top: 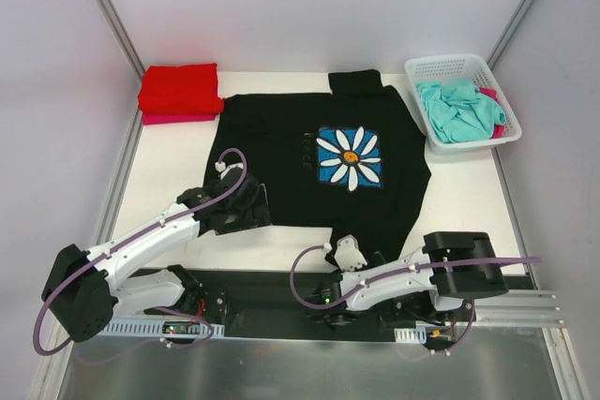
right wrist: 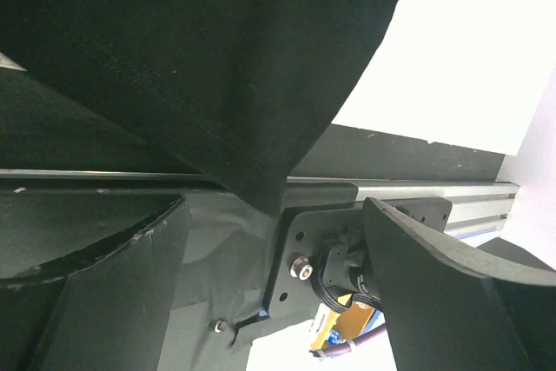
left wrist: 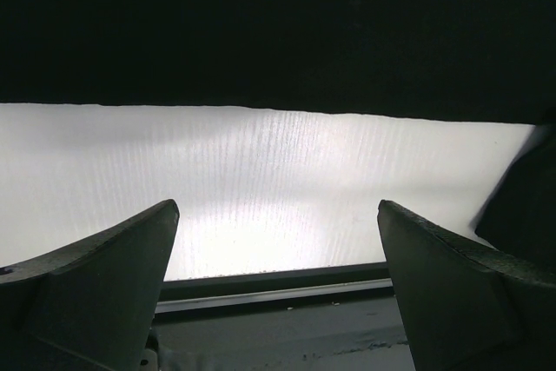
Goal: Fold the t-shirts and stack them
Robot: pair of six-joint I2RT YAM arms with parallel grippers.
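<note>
Sideways, black t-shirt (top: pixel 281 152) flat, daisy (top: pixel 350 157) up, long axis left-right, hem left.

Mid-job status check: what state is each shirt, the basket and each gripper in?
black t-shirt: spread flat, daisy up
red t-shirt: folded, top of stack
pink t-shirt: folded, under the red one
basket: upright, holding cloth
teal t-shirt: crumpled in the basket
left gripper: open, empty
right gripper: open, empty

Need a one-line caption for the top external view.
Black daisy t-shirt spread out at centre; folded red t-shirt back left; teal t-shirt heaped in white basket back right.
</note>
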